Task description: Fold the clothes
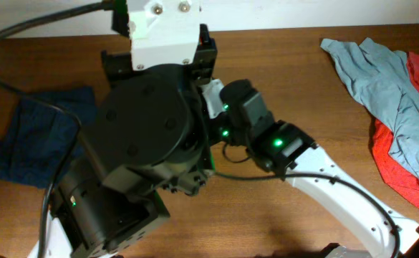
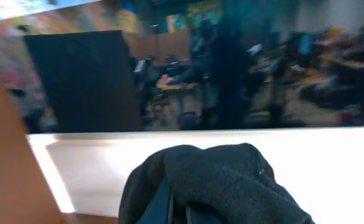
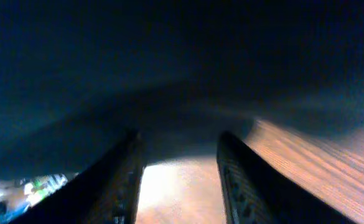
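Note:
The black T-shirt (image 2: 222, 180) shows in the left wrist view as a bunch of dark cloth held up in front of the table's far edge. It covers my left gripper (image 2: 188, 214), whose fingers are buried in it. The left wrist camera looks level across the room, so that arm is raised. In the overhead view the left arm (image 1: 145, 136) hides the shirt. My right gripper (image 3: 180, 180) is open, high over the wood, with dark cloth (image 3: 169, 62) hanging just above and ahead of its fingers. The right arm (image 1: 277, 143) reaches in towards the table's middle.
A dark navy-blue garment (image 1: 37, 136) lies folded at the left of the wooden table (image 1: 302, 72). A light grey-blue shirt (image 1: 388, 93) lies over a red garment (image 1: 402, 172) at the right edge. A black cable (image 1: 23, 32) runs along the back left.

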Available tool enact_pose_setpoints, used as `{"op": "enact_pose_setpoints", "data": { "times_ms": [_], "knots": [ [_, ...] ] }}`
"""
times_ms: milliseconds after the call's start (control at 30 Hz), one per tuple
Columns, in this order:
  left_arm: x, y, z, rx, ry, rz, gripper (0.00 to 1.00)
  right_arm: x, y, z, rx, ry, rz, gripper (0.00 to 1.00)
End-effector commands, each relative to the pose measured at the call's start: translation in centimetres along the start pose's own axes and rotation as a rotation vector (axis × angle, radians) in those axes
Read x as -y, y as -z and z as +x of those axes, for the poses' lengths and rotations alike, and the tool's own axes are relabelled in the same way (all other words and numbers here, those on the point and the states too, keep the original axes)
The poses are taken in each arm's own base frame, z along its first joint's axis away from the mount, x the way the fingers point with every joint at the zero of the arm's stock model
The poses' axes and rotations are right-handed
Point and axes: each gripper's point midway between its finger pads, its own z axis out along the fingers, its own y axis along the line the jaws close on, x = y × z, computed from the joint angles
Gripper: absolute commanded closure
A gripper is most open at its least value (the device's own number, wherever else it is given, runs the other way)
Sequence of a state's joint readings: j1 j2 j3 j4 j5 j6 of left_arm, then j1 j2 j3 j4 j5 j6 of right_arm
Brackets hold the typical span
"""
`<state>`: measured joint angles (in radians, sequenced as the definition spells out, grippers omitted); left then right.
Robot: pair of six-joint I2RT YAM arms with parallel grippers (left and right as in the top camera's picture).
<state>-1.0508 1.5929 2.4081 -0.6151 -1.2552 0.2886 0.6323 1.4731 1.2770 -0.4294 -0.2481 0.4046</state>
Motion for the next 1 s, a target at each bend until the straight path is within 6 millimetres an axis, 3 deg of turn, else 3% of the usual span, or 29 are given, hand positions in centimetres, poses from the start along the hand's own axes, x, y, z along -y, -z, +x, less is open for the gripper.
{"op": "enact_pose_setpoints", "data": {
  "times_ms": [0,100,200,267,300,400,633,800,967],
  "knots": [
    [-3.9,0.8,-0.3,-0.032,-0.041,-0.129,0.98,4.4,1.2,-2.3,0.066,-0.040,0.123,0.60],
    [-3.9,0.8,-0.3,-0.032,-0.040,-0.129,0.94,5.2,1.8,-3.0,0.073,-0.035,0.091,0.59],
    [-3.8,0.7,-0.2,-0.034,-0.044,-0.129,0.91,4.3,2.3,-3.1,0.053,-0.031,-0.013,0.59],
    [-3.7,0.7,-0.2,-0.034,-0.046,-0.129,0.91,2.3,2.7,-2.7,0.025,0.000,-0.143,0.58],
    [-3.6,0.7,-0.2,-0.034,-0.048,-0.129,0.91,0.4,3.2,-2.4,0.006,0.046,-0.249,0.53],
    [-3.6,0.6,-0.1,-0.035,-0.048,-0.134,0.90,-2.0,4.3,-1.9,-0.019,0.074,-0.381,0.47],
    [-5.6,-0.7,-0.6,-0.027,-0.008,-0.213,0.91,-7.8,8.3,-0.3,-0.090,0.158,-0.755,0.46],
    [-7.5,-1.6,-1.1,-0.019,-0.007,-0.281,0.91,-9.9,9.6,0.5,-0.117,0.196,-0.879,0.45],
    [-7.4,-1.7,-1.4,-0.005,0.003,-0.266,0.91,-9.6,8.4,0.3,-0.098,0.198,-0.805,0.42]
  ]
}}
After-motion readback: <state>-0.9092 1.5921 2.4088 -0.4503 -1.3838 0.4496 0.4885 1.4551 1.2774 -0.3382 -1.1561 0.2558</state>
